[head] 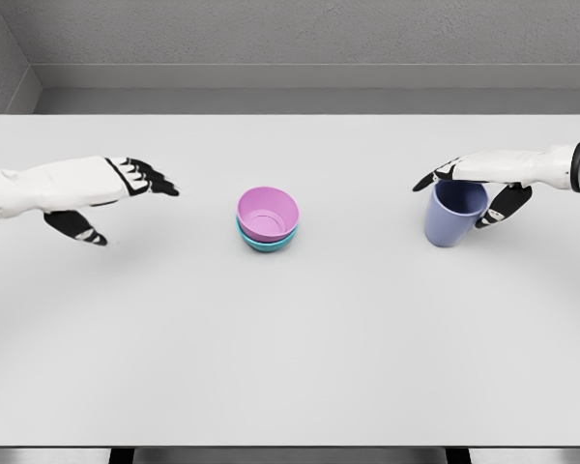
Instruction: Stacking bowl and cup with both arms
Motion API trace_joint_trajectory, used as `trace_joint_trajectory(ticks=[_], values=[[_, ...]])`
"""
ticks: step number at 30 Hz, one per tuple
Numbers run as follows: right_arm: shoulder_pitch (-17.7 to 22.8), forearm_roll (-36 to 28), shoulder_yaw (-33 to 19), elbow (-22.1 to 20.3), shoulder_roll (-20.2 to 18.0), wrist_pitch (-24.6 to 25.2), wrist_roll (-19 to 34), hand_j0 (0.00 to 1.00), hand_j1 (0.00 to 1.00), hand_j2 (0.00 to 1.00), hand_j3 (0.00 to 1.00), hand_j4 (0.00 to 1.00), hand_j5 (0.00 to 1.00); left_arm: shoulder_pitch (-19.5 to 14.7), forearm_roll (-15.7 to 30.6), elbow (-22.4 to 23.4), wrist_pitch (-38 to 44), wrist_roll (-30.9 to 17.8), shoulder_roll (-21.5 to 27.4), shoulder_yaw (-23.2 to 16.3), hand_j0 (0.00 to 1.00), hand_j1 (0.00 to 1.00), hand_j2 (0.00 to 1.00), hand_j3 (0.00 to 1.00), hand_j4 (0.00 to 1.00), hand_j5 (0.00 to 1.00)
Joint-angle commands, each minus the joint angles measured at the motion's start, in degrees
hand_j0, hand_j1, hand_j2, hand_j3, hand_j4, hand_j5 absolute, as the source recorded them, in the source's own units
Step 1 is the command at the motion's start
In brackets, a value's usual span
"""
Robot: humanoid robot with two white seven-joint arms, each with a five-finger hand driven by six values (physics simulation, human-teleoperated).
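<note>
A pink bowl (267,214) sits nested in a teal bowl (268,242) at the middle of the white table (290,367). To the right, a blue-violet cup (452,213) stands upright, its open mouth facing up. My right hand (474,188) is open around the cup, fingers over its rim and thumb at its right side. My left hand (126,198) hovers at the left, well apart from the bowls, with fingers extended and nothing in it.
Grey walls rise behind the table's far edge (290,116). The table's front edge runs along the bottom of the view.
</note>
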Motion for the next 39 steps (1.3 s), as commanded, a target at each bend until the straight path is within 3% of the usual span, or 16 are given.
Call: trace_joint_trajectory(ticks=[1,4,39], values=[[0.0,-0.31,-0.07,-0.08,-0.04,0.12,-0.02,0.86,0.86,0.86,0.86,0.86,0.86,0.09,0.43,0.16,0.17,0.03,0.62,1.02,1.0,1.0,1.0,1.0,1.0,1.0],[0.0,-0.31,-0.07,-0.08,-0.04,0.12,-0.02,0.83,0.83,0.83,0.83,0.83,0.83,3.16,0.7,-0.1,0.17,0.03,0.36,4.27,1.0,1.0,1.0,1.0,1.0,1.0],[-2.02,-0.04,0.02,-4.56,-1.45,-0.58,-0.02,0.64,0.64,0.64,0.64,0.64,0.64,3.78,0.7,0.33,0.17,0.03,0.44,4.36,1.0,1.0,1.0,1.0,1.0,1.0]])
